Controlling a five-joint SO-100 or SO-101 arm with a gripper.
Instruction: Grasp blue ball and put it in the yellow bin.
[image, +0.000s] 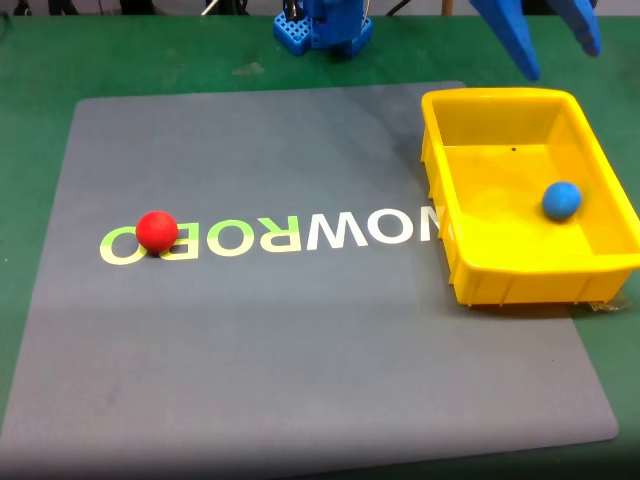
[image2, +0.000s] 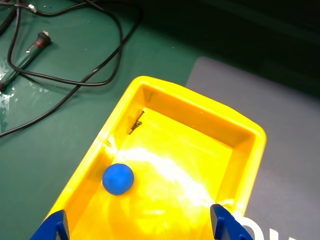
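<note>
Blue ball (image: 561, 200) lies on the floor of the yellow bin (image: 470, 270), close to the bin's right wall in the fixed view; the wrist view shows it near the left wall (image2: 118, 178). Above the bin, the blue gripper (image2: 137, 227) hangs with its two fingers (image2: 52, 227) spread wide apart and nothing between them. The bin sits at the right edge of a grey mat (image: 300, 340) printed with pale lettering, and a red ball (image: 157, 231) rests on that lettering at the mat's left. Black cables (image2: 75, 75) lie on the green table (image2: 50, 150) beside the bin.
</note>
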